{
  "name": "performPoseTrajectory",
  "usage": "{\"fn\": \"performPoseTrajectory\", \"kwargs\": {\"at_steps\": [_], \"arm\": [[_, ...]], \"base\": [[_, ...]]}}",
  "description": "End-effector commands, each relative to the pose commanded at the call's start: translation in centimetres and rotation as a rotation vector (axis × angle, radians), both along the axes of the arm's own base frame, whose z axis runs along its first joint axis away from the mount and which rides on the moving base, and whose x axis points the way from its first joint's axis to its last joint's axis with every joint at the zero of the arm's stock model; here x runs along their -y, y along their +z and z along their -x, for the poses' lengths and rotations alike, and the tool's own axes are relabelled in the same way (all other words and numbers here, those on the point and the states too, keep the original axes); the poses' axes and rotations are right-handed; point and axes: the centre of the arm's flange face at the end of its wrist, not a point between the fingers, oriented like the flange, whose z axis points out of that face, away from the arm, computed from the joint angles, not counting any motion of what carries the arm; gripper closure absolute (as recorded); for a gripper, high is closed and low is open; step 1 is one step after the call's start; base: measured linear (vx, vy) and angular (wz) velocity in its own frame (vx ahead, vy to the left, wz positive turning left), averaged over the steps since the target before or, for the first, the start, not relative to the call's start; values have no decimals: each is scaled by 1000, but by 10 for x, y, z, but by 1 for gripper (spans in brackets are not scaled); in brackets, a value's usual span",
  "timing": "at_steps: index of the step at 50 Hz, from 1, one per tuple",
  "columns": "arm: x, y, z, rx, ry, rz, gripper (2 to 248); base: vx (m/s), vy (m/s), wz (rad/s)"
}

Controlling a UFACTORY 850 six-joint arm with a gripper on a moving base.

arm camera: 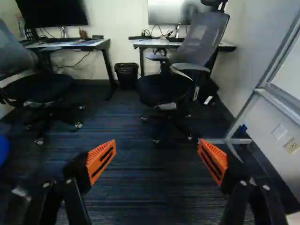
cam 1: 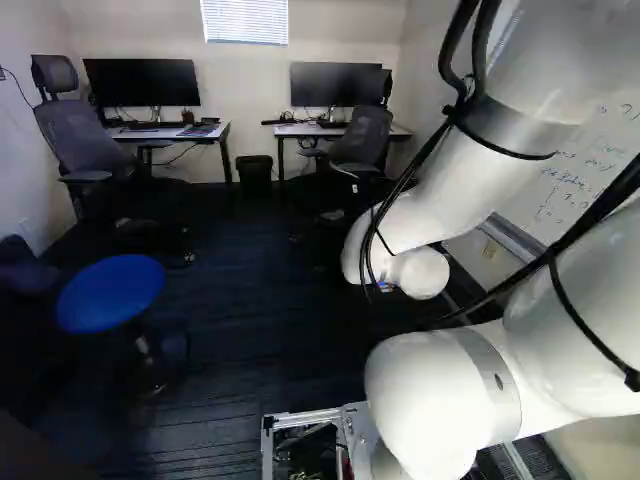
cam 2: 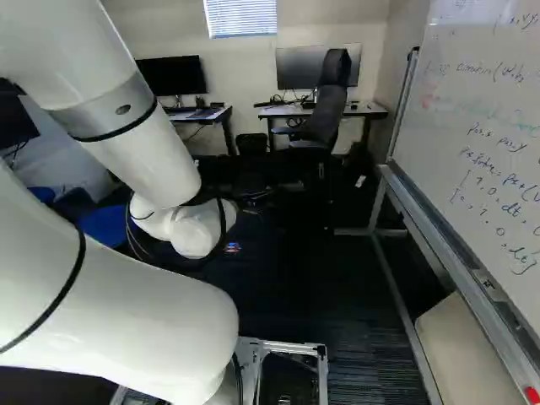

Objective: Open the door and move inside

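Observation:
No door or door handle shows in any of the three views. My gripper [arm camera: 157, 157] stands open in the wrist view, its two orange pads far apart and nothing between them but dark carpet [arm camera: 154, 187] farther off. Neither finger touches anything. In both base views the white arm reaches forward into an office room; the gripper cannot be made out there against the dark floor.
Ahead are an office chair [arm camera: 164, 89], a second chair [arm camera: 37, 89], desks [cam 1: 300, 130] and a bin [arm camera: 126, 76]. A whiteboard frame [cam 2: 396, 177] stands at the right. A blue stool [cam 1: 110, 292] is at the left of the left base view.

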Motion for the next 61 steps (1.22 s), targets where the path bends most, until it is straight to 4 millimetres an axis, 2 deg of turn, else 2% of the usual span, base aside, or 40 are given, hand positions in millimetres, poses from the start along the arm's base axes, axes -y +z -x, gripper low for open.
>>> {"fn": "performPoseTrajectory", "kwargs": {"at_steps": [61], "arm": [[0, 0, 0, 0, 0, 0, 3]], "base": [[-3, 0, 0]]}}
